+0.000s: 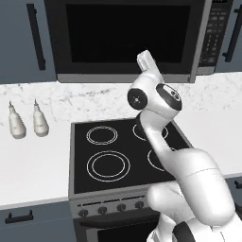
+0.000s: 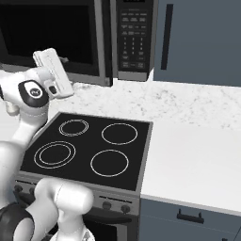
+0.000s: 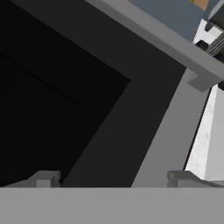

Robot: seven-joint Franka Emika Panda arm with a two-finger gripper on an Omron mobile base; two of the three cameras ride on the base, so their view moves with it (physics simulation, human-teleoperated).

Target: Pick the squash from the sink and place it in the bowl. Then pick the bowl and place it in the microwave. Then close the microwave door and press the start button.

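The black microwave (image 1: 127,38) hangs over the stove. Its door (image 2: 47,33) has a dark glass window and stands slightly ajar. The button panel (image 2: 136,33) sits at the door's right. My white hand (image 1: 147,61) is raised and points at the lower part of the door. In the hand view the dark window (image 3: 52,87) and grey door frame (image 3: 162,131) are very close. My gripper (image 3: 116,177) is open, its fingertips (image 3: 43,178) wide apart with nothing between them. The squash, the bowl and the sink are out of view.
Below the hand lies a black cooktop (image 1: 123,151) with four rings. Two white bottles (image 1: 16,124) stand on the marble counter at the left. More counter (image 2: 197,160) stretches to the right. Blue-grey cabinets (image 2: 197,42) flank the microwave.
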